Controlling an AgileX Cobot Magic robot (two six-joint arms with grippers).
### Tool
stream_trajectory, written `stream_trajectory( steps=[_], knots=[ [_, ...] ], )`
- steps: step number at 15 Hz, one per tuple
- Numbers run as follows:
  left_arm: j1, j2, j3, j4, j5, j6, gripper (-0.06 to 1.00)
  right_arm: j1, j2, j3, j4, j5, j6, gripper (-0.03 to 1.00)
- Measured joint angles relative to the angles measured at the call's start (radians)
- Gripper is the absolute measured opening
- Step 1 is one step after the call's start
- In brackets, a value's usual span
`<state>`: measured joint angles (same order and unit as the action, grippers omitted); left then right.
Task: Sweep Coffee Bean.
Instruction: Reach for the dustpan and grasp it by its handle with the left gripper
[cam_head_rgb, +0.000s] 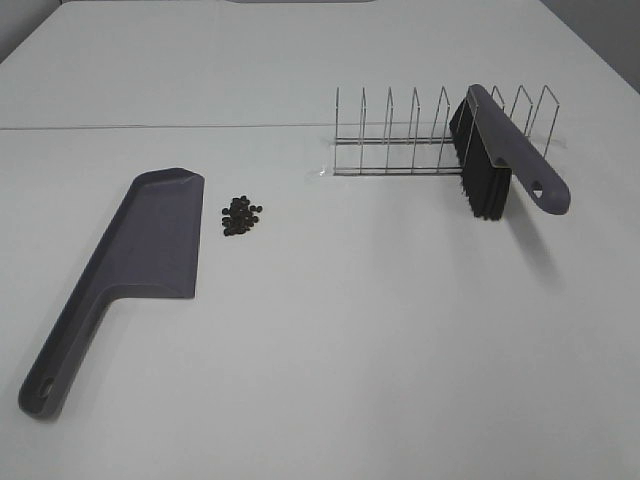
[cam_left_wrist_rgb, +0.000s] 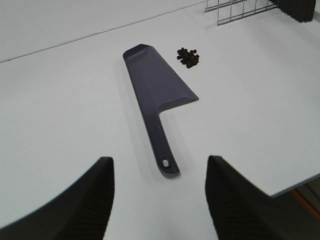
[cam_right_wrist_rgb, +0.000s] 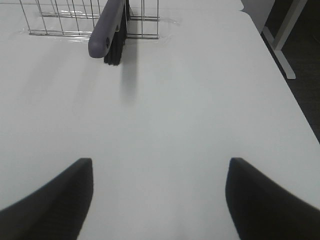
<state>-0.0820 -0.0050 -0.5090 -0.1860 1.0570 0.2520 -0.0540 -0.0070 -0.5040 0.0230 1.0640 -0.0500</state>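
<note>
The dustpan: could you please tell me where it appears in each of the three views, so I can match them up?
Exterior high: the dustpan lies flat on the left of the table, handle toward the near edge, the coffee beans just right of its blade.
Left wrist: the dustpan fills mid-frame, handle pointing at the camera.
Right wrist: not in view.
Shared landmark: the wire rack, seen in all three.

A wide white table (cam_head_rgb: 380, 380) under soft, even light; past its edge, dark floor (cam_right_wrist_rgb: 310, 90) and a white table leg (cam_right_wrist_rgb: 279, 47).
</note>
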Motion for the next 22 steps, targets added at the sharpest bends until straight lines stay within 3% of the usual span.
stream_trajectory(
  steps=[22],
  knots=[
    [0.000, 0.000, 0.000, 0.000, 0.000, 0.000, 0.54, 0.000, 0.000, 0.000, 0.000, 0.000, 0.000, 0.70]
  ],
)
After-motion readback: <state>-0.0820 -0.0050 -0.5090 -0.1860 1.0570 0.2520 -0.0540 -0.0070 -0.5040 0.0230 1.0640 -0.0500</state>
